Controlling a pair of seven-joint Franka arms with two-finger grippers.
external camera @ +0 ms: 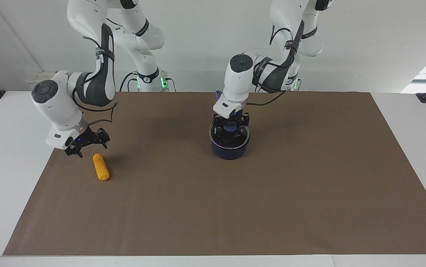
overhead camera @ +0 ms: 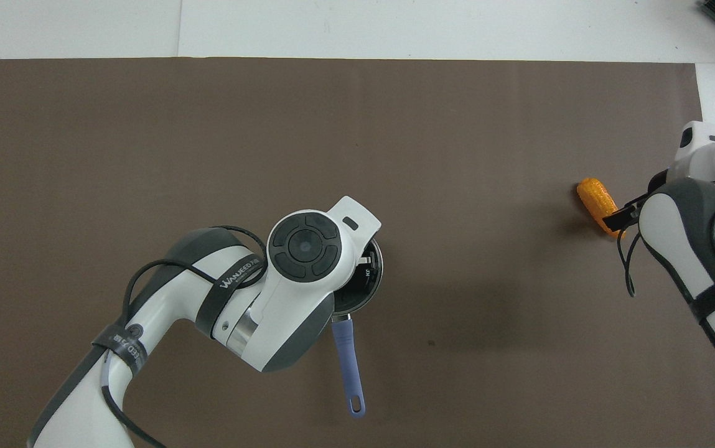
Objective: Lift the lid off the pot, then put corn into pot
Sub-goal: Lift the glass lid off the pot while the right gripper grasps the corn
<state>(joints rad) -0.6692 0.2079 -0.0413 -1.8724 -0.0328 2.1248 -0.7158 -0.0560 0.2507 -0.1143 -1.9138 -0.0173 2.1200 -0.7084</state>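
Orange-yellow bumpy corn cob (external camera: 101,167) lies by your right gripper (external camera: 86,144), fingers spread; left gripper (external camera: 230,128) fingers straddle the clear glass lid (external camera: 229,134)'s blue knob, grip unclear.

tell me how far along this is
Nothing is finished yet. The lid sits on the pot, with the left gripper down at its knob, so the lift is in hand. The corn lies on the mat beside the right gripper, ungrasped. Left: lift lid, put corn in.
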